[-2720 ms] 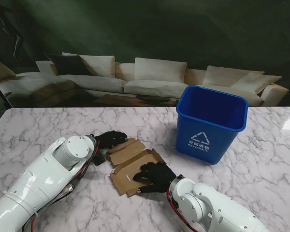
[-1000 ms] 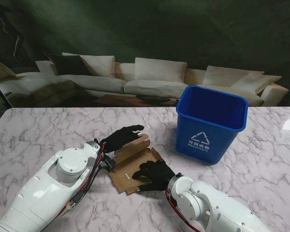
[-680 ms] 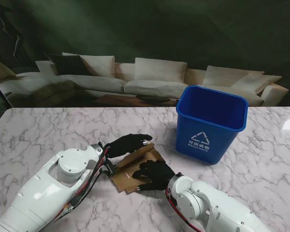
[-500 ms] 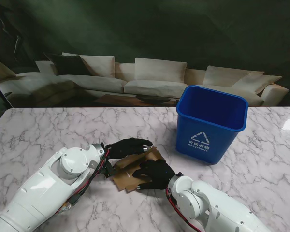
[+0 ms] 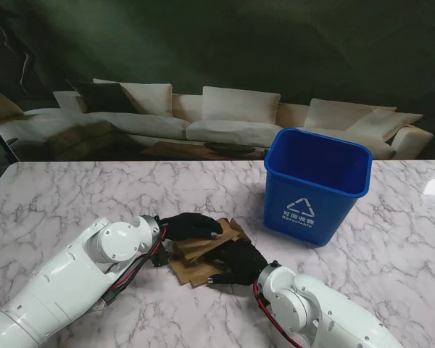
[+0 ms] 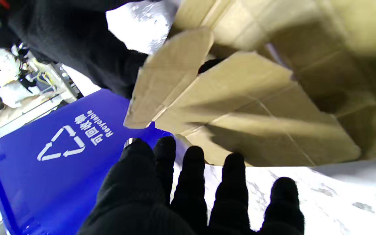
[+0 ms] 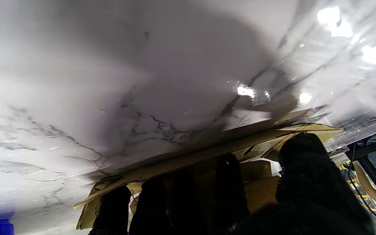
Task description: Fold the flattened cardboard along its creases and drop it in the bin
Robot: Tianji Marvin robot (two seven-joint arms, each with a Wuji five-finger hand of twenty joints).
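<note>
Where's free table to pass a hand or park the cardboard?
Free: marble left of the bin, across the far side to the table edge; also right of the bin. Crowded: near centre, left hand and right hand both on the cardboard.

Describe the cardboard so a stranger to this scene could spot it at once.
On the white marble table stands a blue bin toward the right. Left of it and nearer to me, the cardboard lies partly folded between the left hand and right hand, both black-gloved. It is the only brown, creased thing there.
</note>
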